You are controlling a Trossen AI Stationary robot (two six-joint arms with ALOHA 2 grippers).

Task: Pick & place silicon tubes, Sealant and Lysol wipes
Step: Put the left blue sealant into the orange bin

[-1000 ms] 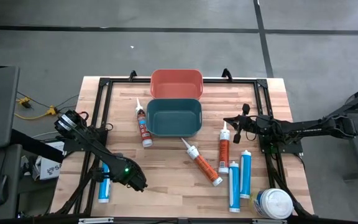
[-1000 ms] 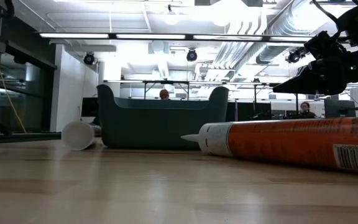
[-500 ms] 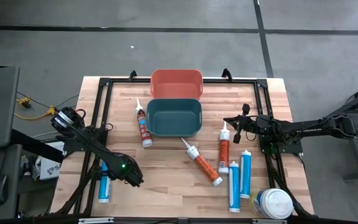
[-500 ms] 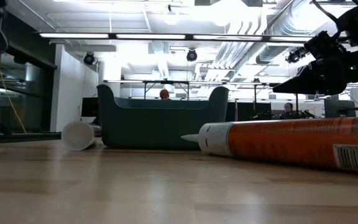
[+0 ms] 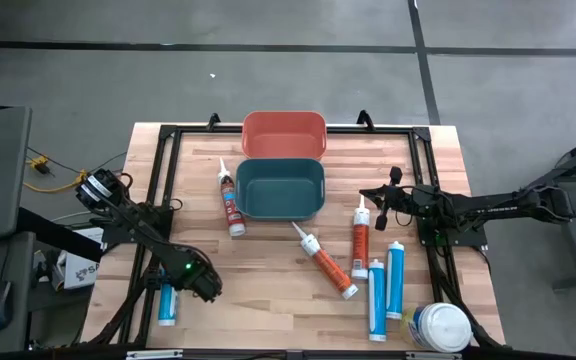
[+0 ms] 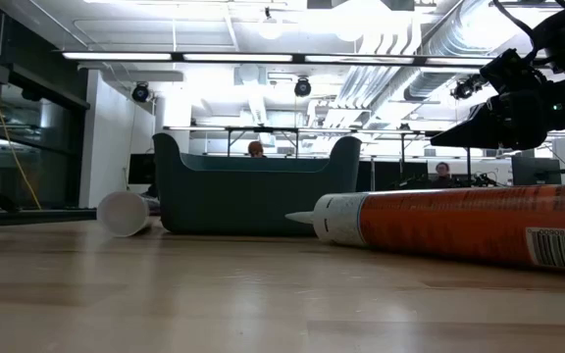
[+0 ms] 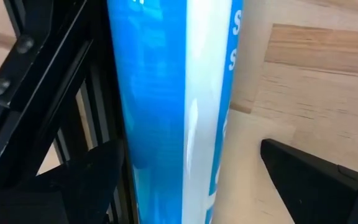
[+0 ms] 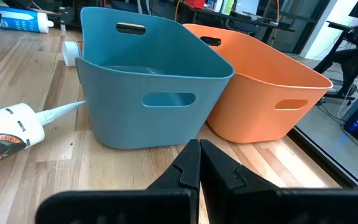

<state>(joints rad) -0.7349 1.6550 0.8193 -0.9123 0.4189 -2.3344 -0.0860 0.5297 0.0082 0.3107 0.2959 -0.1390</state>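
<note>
A blue silicone tube [image 5: 166, 303] lies along the black frame rail at the table's near left. My left gripper [image 5: 204, 285] is open right over it. In the left wrist view the tube [image 7: 173, 106] lies between the two fingers, with a gap on one side. My right gripper [image 5: 365, 193] is shut and empty, above the table right of the teal bin [image 5: 280, 188]. The Lysol wipes canister [image 5: 439, 326] stands at the near right corner. Three blue tubes [image 5: 386, 288] and three orange-red sealant tubes [image 5: 326, 262] lie on the table.
An orange bin [image 5: 284, 133] stands behind the teal bin; both show in the right wrist view [image 8: 253, 93]. A black frame [image 5: 163, 160] runs along the table's edges. Bare wood lies at the near middle. People show far off in the low view [image 6: 255, 149].
My left gripper has gone toward the table's left edge and now covers more of the blue tube at the near left. The tube has stayed where it lay.
</note>
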